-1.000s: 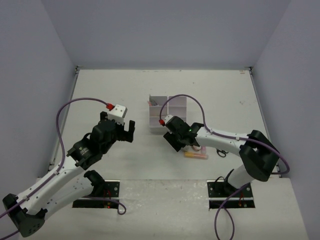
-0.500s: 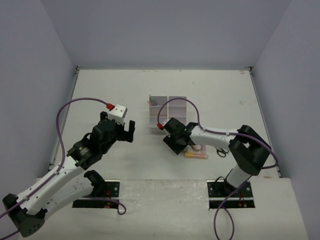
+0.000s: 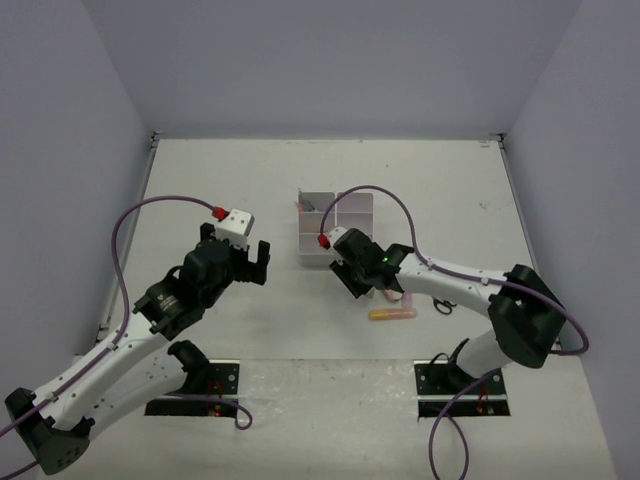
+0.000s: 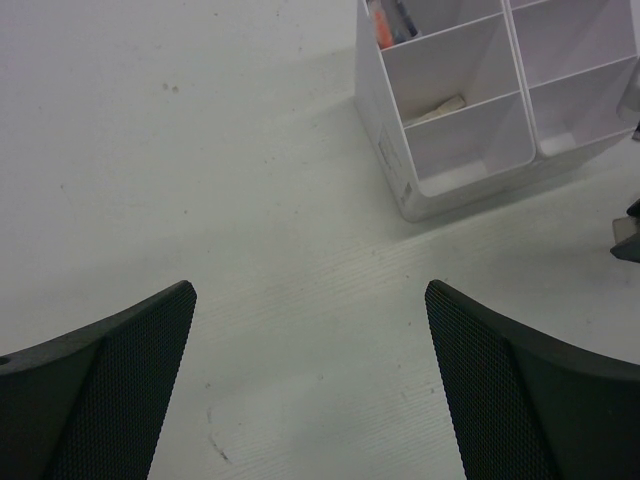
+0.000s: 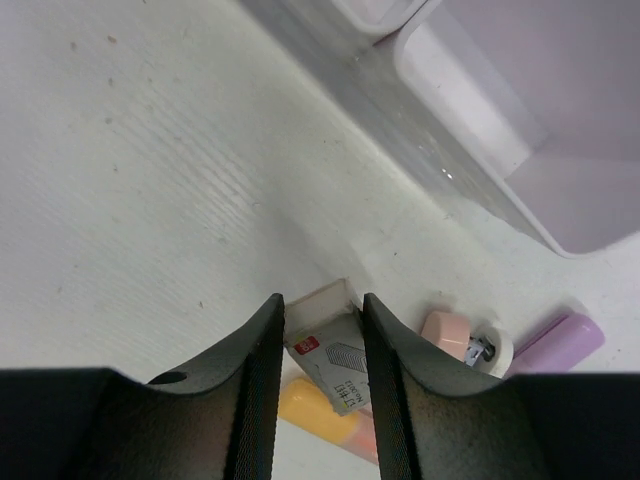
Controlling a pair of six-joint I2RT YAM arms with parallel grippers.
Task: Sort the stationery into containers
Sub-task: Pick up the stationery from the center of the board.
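Note:
My right gripper [image 5: 321, 310] is shut on a grey-sleeved eraser [image 5: 332, 362] with a pale end, a little above the table just in front of the white six-compartment organizer [image 5: 470, 170]. In the top view the right gripper [image 3: 368, 285] sits beside the organizer's [image 3: 335, 230] near right corner. Under and beside the eraser lie an orange-pink marker [image 5: 312, 405], a pink eraser [image 5: 447, 333] and a lilac marker [image 5: 560, 340]. My left gripper [image 4: 310, 300] hangs open above bare table left of the organizer [image 4: 395, 150], with nothing between its fingers. A tan eraser [image 4: 437, 108] and orange and grey pens [image 4: 385, 20] sit in its compartments.
Black-handled scissors [image 3: 443, 303] lie to the right of the marker [image 3: 392, 313] under the right forearm. A small white round item [image 5: 492, 348] rests against the pink eraser. Side walls stand along the table's left, right and far edges.
The right gripper's jaws have closed in onto the grey-sleeved eraser, and the right arm shifted slightly. The left arm has not moved.

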